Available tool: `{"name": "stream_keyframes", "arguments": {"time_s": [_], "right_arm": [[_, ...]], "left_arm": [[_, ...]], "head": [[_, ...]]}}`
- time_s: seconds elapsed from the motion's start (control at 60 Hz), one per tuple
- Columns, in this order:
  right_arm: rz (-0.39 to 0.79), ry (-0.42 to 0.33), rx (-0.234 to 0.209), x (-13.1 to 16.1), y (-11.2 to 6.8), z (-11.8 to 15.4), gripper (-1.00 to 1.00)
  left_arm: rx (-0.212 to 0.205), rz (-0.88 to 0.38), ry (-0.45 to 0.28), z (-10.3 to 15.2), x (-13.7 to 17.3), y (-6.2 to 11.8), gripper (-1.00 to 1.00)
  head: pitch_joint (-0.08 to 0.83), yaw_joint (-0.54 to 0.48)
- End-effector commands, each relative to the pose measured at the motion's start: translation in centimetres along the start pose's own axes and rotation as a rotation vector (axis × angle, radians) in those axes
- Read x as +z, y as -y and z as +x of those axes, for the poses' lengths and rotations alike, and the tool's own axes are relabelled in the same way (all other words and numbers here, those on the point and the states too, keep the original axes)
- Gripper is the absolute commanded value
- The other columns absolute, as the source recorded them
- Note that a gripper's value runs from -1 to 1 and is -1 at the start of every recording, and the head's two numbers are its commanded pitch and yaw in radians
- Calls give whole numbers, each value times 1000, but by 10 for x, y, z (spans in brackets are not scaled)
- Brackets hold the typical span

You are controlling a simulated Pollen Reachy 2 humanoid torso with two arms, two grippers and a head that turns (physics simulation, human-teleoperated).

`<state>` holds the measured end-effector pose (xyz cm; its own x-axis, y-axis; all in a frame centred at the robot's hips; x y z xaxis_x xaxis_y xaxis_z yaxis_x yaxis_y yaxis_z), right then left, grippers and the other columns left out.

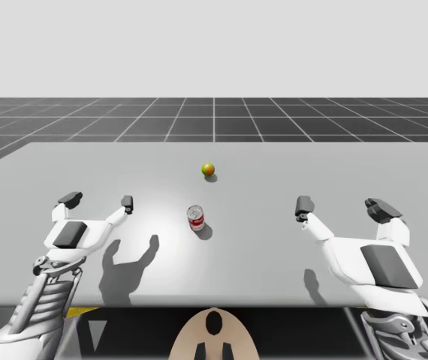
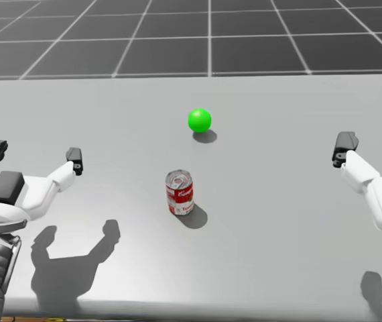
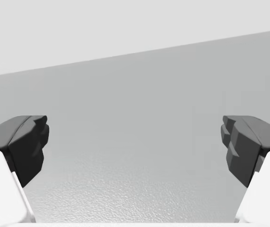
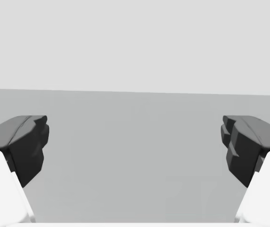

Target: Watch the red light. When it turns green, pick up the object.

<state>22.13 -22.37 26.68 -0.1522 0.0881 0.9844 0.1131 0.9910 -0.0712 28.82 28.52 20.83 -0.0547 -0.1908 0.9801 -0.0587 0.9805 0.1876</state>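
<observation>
Tally on the table: one can, one light, plus my left gripper and right gripper. The can is red and white with a silver top and stands upright near the middle of the table. The light is a small ball on the surface just beyond the can, apart from it. It reads bright green in my head view, while in the high view it looks green with an orange tint.

Bare grey tabletop lies between each gripper and the can. A dark grid floor stretches past the far edge. Shadows of the left hand and of the can fall on the surface.

Both arms come in over the near edge, one on each side, with the can between them and well apart from either. Each hand hovers above the table and points toward the far side. On the left, the fingers are spread wide with nothing between them, and plain table lies ahead. On the right, the fingers are spread just as wide, also holding nothing.
</observation>
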Motion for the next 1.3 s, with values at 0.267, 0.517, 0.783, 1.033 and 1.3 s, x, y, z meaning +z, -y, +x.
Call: {"name": "stream_keyframes", "arguments": {"time_s": [0.267,0.517,0.783,1.033,1.3], "right_arm": [[-4,-8,-23,1,-4,-1,-1000],[-14,-10,-12,0,-4,-3,-1000],[-39,11,26,-2,-4,-5,-1000],[-57,30,41,-2,-2,-4,-1000],[-58,32,42,-1,0,-3,-1000]], "left_arm": [[36,-45,-21,0,1,3,-1000],[77,-381,-201,17,21,21,-1000],[25,-650,-341,11,38,63,-1000],[39,-701,-371,-2,27,99,-1000],[25,-736,-401,-2,4,138,-1000]], "head": [[628,82],[617,87],[615,101],[609,110],[613,105]]}}
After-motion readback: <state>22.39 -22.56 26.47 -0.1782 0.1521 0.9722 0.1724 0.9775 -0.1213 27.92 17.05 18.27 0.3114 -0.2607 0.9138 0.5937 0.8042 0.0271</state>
